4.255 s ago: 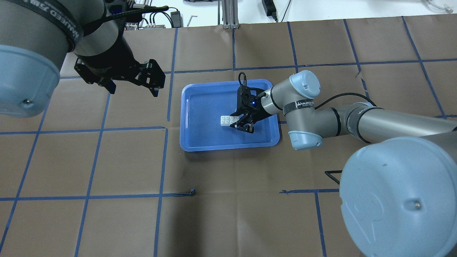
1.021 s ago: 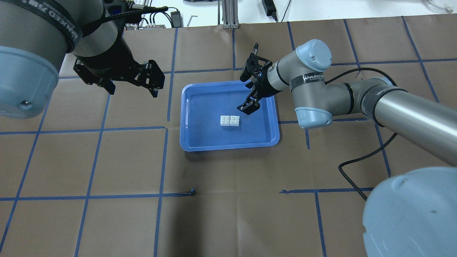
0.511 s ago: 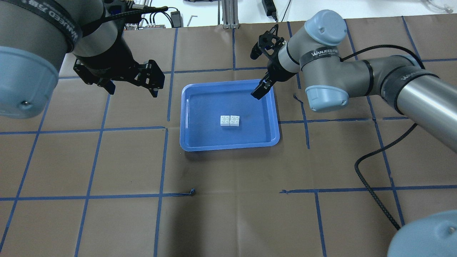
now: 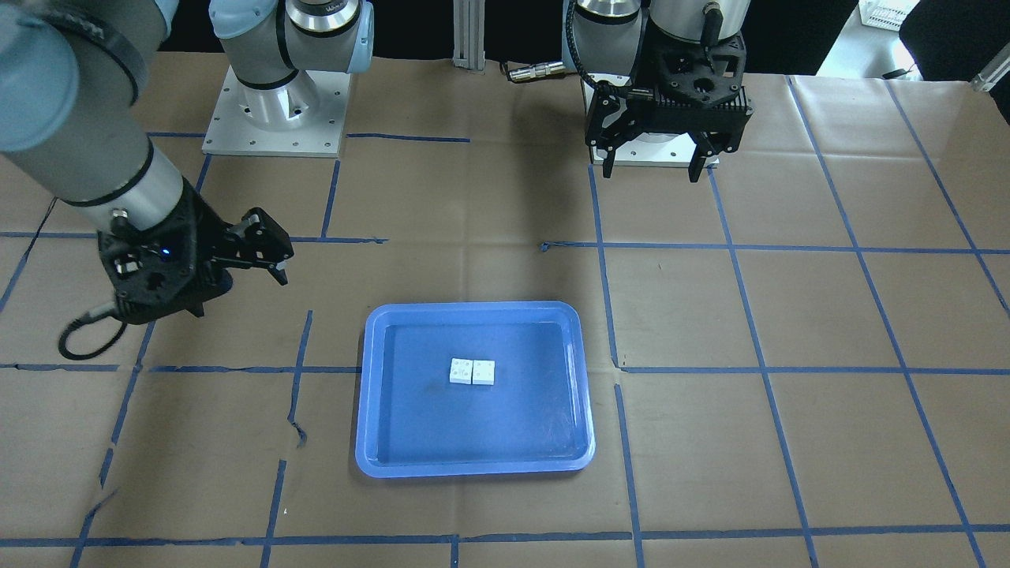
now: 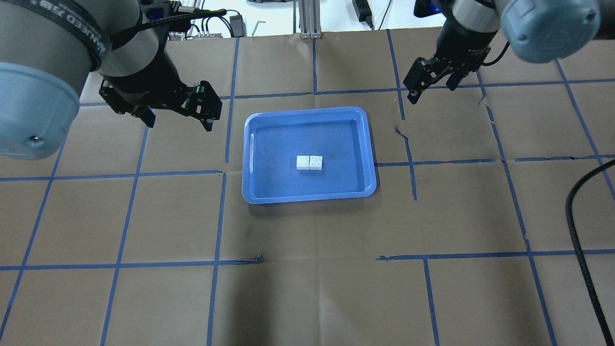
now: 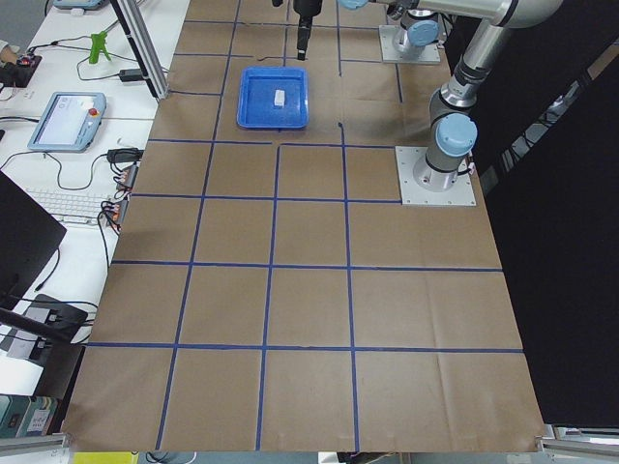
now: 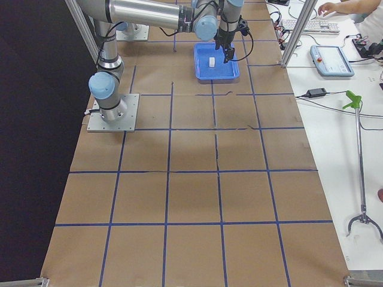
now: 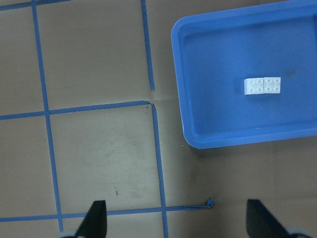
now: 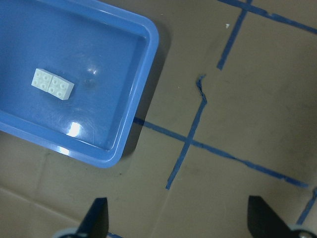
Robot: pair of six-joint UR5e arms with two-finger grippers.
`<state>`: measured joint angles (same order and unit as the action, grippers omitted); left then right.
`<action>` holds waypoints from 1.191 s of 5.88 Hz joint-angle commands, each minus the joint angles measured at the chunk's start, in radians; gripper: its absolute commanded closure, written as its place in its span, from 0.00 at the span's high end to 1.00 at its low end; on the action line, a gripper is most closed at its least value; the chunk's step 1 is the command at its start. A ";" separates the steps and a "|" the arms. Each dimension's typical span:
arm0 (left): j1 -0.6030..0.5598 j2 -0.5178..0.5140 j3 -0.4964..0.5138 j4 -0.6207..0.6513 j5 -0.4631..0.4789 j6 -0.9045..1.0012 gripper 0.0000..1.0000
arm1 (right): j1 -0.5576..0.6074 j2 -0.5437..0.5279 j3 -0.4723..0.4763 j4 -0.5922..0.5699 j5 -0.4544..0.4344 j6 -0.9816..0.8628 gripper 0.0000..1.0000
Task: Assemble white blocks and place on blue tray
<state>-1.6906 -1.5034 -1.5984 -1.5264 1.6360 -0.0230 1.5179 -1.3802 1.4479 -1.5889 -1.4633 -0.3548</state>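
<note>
White blocks (image 5: pixel 309 162) in blue tray (image 5: pixel 307 198), R gripper (image 5: pixel 431 92) withdrawn (jaws apart), L gripper (image 5: pixel 178 122) splayed.

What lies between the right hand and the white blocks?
In the overhead view: brown paper with one blue tape line, then the tray rim and its bare floor. Nothing else stands between the right hand and the blocks.

Glossy blue plastic tray (image 5: pixel 307 197), matt white plastic blocks (image 5: pixel 309 162), matt brown paper-covered table (image 5: pixel 307 288)
</note>
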 commanded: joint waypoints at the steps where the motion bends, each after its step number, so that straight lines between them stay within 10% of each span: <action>1: 0.000 0.000 0.000 0.002 -0.001 0.000 0.99 | -0.001 -0.069 -0.076 0.147 -0.049 0.307 1.00; 7: 0.002 -0.001 0.002 0.015 -0.005 0.000 0.99 | 0.070 -0.145 0.008 0.135 -0.107 0.433 1.00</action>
<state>-1.6891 -1.5047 -1.5970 -1.5137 1.6312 -0.0234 1.5866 -1.5236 1.4550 -1.4502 -1.5696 0.0764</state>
